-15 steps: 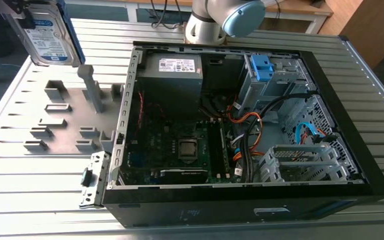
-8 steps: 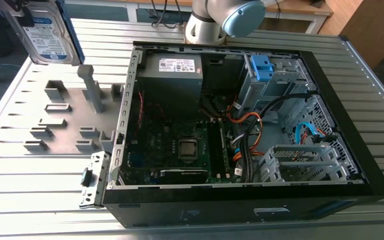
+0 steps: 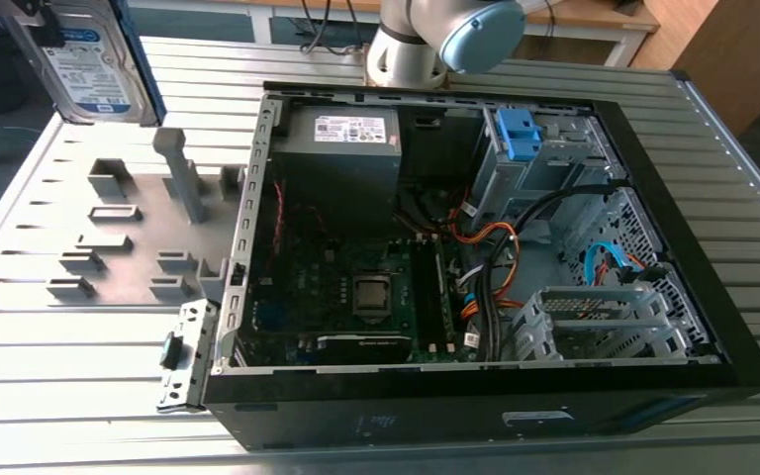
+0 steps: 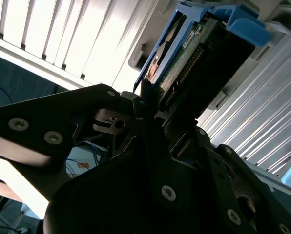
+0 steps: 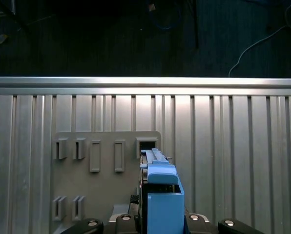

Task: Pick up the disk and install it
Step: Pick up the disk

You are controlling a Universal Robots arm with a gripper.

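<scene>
A slatted metal table point(image 3: 76, 396) carries an open computer case point(image 3: 486, 247). At its ten o'clock the gripper point(image 4: 148, 100), clamped on the disk point(image 3: 83, 59), holds it upright above the fixture plate point(image 3: 142, 233), probably for slotting in edgewise.

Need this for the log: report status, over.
End effector shut on the disk. Disk held on edge over the grey fixture plate, outside the open computer case. No obstruction seen.
</scene>
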